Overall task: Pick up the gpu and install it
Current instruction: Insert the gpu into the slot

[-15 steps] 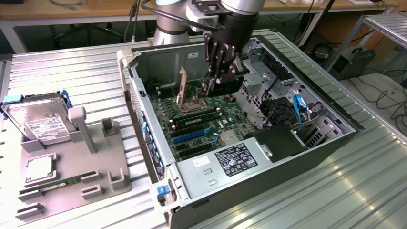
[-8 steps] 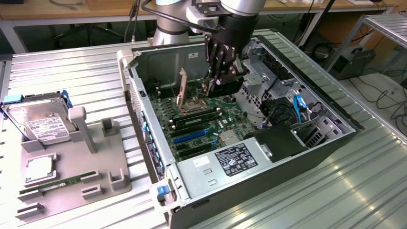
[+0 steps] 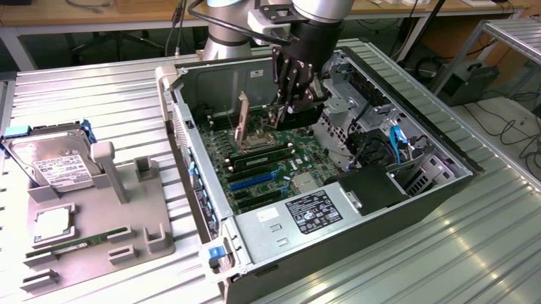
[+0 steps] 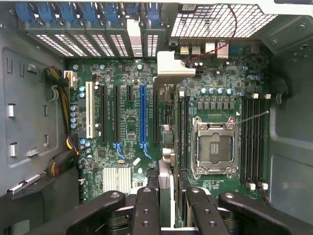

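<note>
gpu (image 4: 166, 147) in claw (image 4: 167, 193), over motherboard (image 4: 127, 122)

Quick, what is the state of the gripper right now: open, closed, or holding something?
Gripper: closed on the gpu, held edge-on over the motherboard.

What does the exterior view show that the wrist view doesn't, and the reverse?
Exterior view: the grey holder beside the case, carrying the hard drive and RAM stick. Wrist view: the gpu edge-on, clamped in the gripper, and the rear vent grille. Both: the motherboard and CPU socket inside the open case.
</note>
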